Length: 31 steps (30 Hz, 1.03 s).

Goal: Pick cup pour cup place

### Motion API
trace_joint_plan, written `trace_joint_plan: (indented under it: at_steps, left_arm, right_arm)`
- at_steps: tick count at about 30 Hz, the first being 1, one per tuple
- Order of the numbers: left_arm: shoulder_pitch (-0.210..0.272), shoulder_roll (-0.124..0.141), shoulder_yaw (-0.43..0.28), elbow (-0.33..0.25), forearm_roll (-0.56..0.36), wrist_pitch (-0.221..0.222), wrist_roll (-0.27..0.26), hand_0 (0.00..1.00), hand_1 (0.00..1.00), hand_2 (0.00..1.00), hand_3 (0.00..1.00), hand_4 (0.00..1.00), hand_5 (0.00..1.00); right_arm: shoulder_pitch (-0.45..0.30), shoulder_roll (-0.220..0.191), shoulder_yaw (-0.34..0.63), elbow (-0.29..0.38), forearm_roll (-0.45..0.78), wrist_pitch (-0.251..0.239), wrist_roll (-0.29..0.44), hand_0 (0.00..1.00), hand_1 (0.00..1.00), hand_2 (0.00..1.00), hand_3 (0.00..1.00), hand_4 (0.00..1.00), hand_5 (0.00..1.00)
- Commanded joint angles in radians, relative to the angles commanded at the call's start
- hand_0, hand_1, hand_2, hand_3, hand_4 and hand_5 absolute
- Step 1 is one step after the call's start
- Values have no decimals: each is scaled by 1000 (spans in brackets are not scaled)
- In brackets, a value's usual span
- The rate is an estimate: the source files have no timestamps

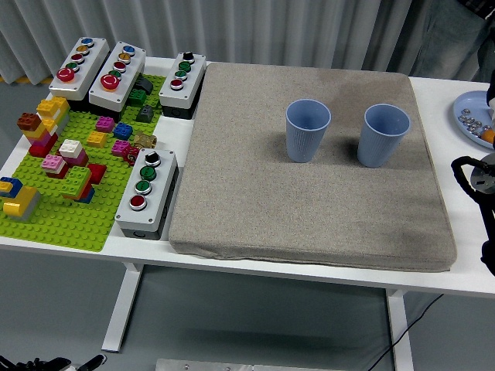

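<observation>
Head view gives you no readable writing. Two ribbed blue cups, left cup (pixel 308 130) and right cup (pixel 384 134), stand upright and apart on the grey mat (pixel 309 224), upper centre-right. Your right hand (pixel 478 179) sits at the right edge; you cannot tell its grip.

Robot arm, right side, partial view
Right arm (pixel 478 182): black casing, looped black cable, round grey metal joint fitting; rest cropped by frame edge.
</observation>
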State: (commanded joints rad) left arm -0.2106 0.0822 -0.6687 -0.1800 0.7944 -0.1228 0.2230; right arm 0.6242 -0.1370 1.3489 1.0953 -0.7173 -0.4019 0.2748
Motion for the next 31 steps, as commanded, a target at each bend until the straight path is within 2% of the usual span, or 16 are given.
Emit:
trace_joint_plan:
  at_steps: [31]
  left_arm:
    - [8,1,-10,0,10,2,3,769,755,804,641,503,971]
  right_arm:
    - [-4,-2,-2,5,-5,1,-5,924,817,851,830,764,797]
